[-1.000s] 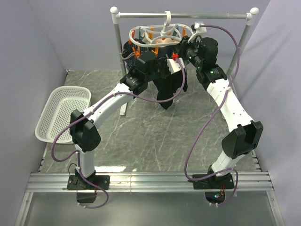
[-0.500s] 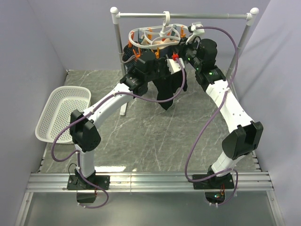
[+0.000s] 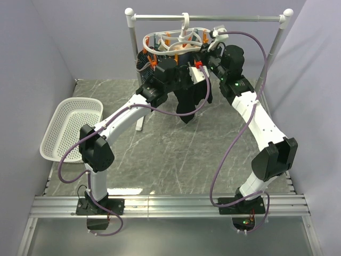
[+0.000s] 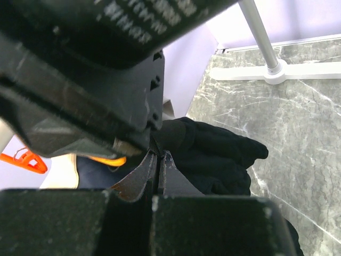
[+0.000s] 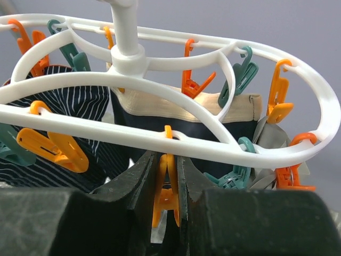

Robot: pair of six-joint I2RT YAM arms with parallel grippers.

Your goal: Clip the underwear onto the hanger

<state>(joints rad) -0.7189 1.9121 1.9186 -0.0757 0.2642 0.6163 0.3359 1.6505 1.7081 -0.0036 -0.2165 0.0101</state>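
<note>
Right wrist view alone: right gripper jaws clamped on orange peg at hanger near rim. Left wrist view alone: left gripper jaws pinched together on black underwear. Top view: underwear drooped under hanger, above worktop far edge. Since second earlier: hanger slid leftward along rail.

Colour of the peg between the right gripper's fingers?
Orange. The peg hangs from the white hanger; clearest in the right wrist view.

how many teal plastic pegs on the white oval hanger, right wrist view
4 teal plastic pegs: back left, back right, near left edge, near right. Others may be hidden.
</note>
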